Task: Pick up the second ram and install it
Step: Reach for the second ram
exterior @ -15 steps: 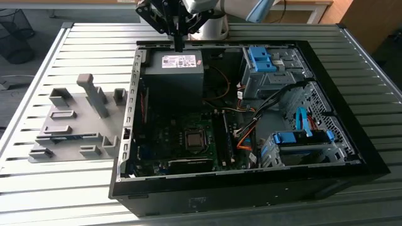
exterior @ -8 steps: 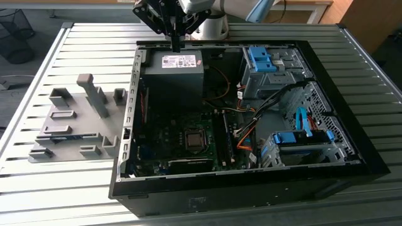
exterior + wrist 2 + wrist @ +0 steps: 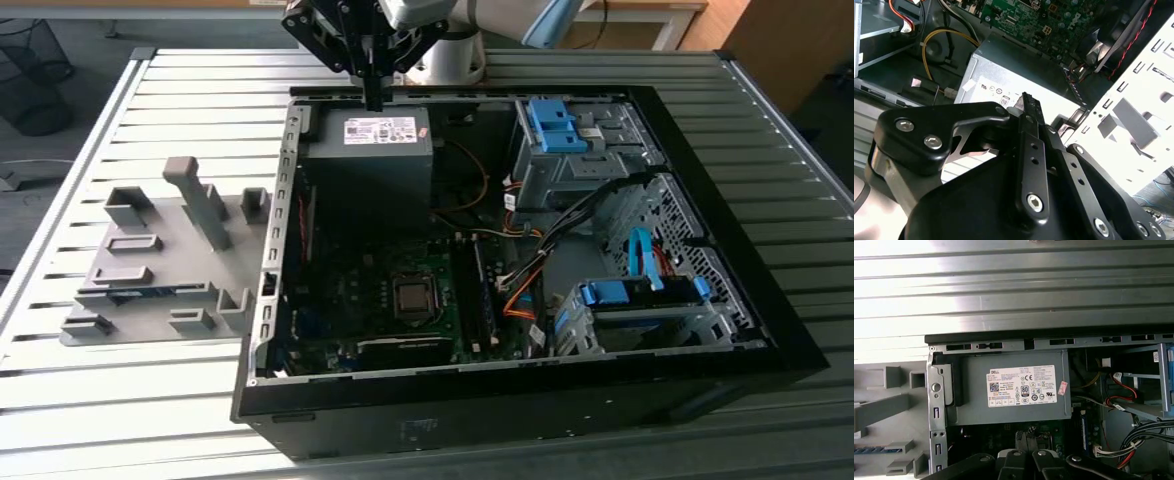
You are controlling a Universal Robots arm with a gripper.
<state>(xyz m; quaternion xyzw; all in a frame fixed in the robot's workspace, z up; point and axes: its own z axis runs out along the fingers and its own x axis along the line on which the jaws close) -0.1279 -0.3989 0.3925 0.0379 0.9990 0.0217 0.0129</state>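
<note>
The second ram (image 3: 869, 450) is a thin blue strip lying in a slot of the grey holder (image 3: 884, 407), beside the computer case. In the exterior view the same strip (image 3: 134, 291) sits low in the holder (image 3: 160, 260) on the exterior view's left. My gripper (image 3: 375, 102) hangs over the far edge of the open case (image 3: 534, 390), above the grey power supply (image 3: 371, 150) and well away from the ram. In both wrist views its fingers (image 3: 1026, 100) are pressed together with nothing between them, and the tips (image 3: 1026, 436) point at the power supply.
The case lies open on a slatted metal table (image 3: 120, 400). Inside are the motherboard (image 3: 387, 300), drive cages with blue clips (image 3: 554, 125), a second cage (image 3: 641, 300) and loose cables (image 3: 534, 270). The arm's base (image 3: 447, 55) stands behind the case.
</note>
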